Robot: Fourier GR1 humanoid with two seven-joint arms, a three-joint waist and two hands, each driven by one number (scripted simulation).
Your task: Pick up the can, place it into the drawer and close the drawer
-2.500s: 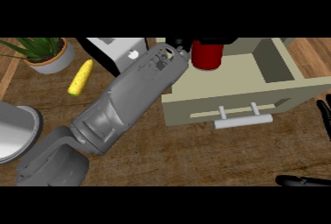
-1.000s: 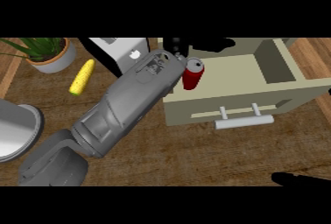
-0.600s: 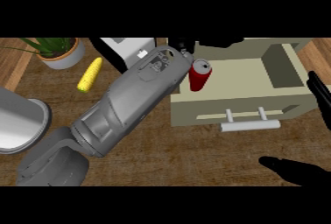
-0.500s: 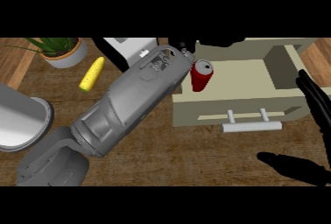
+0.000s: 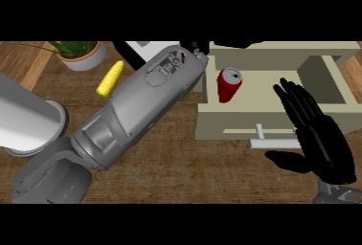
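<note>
With the red can [image 5: 228, 84] in the open drawer [image 5: 332, 91], our flat, straight-fingered right hand [image 5: 316, 134] should push its handle [image 5: 274, 142] next.

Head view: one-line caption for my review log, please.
Red can stands in the open drawer; right hand open above the drawer handle.

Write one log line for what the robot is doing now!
can: in open drawer | right hand: open, over handle | left hand: hidden
</note>
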